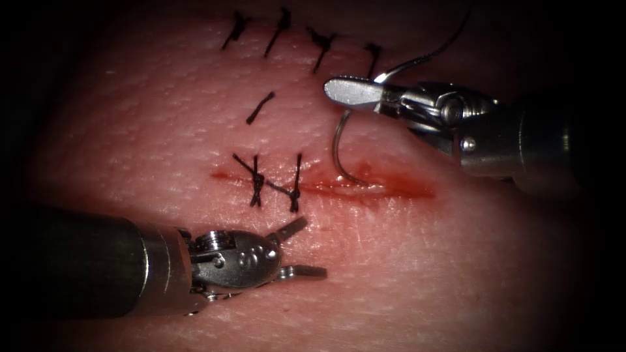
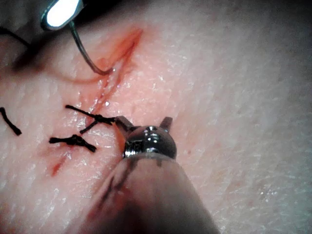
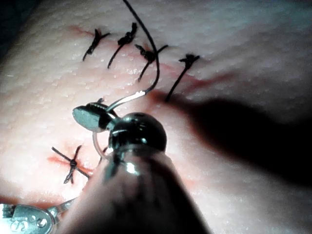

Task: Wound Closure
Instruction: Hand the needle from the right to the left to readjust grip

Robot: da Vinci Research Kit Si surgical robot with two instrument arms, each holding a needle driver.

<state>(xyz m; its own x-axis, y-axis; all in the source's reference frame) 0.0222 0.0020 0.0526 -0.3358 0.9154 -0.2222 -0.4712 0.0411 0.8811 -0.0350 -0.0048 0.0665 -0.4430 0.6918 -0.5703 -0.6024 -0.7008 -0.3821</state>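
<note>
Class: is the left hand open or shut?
Open: the left hand has its jaws spread apart, holding nothing, below the cut.

I see both end effectors, left [image 1: 297,251] and right [image 1: 349,91], in polished metal; the tissue [image 1: 456,261] looks moist, pebbled; the needle [image 1: 339,146] gleams steel.

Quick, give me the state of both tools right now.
Left tool: open, holding nothing, below the cut.
Right tool: shut on the needle near its thread end; its tip is at the cut.
</note>
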